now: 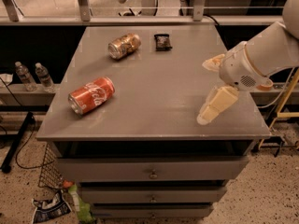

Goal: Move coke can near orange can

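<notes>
Gripper [206,91] at right, red coke can [91,95] lying

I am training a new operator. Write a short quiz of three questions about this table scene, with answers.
1. True or false: the coke can stands upright on the table.
2. Which lies nearer the orange can: (a) the dark packet, (b) the coke can?
3. The gripper, open above the table's right side in the picture, holds ____.
Key: 1 false, it lies on its side; 2 a; 3 nothing.
</notes>
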Tool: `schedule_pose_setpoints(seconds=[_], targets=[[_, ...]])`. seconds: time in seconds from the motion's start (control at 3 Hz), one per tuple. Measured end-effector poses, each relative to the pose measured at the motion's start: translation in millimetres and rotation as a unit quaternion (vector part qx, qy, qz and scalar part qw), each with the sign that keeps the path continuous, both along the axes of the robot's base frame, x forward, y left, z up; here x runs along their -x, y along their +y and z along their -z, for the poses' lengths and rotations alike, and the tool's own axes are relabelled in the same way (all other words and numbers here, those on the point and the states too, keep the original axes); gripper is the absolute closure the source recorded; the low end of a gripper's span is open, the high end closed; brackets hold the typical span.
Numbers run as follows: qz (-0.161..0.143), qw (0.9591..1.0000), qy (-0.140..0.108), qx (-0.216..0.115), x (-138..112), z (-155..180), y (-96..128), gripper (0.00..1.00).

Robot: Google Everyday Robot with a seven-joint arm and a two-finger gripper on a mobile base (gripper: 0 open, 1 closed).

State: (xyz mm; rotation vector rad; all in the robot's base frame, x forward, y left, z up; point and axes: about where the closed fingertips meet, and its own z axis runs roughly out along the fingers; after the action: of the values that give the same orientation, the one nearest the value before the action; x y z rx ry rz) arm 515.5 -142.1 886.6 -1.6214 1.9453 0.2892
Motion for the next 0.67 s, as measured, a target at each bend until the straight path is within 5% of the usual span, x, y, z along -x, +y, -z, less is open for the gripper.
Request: schedule_pose_setpoints(seconds=[0.33, 0.67], targets=[[-0.036, 0.9983, 0.014, -0.043, -16, 23, 38, 0.00], [-0.087, 0.9919, 0.004, -0.093, -35, 27, 83, 0.00]])
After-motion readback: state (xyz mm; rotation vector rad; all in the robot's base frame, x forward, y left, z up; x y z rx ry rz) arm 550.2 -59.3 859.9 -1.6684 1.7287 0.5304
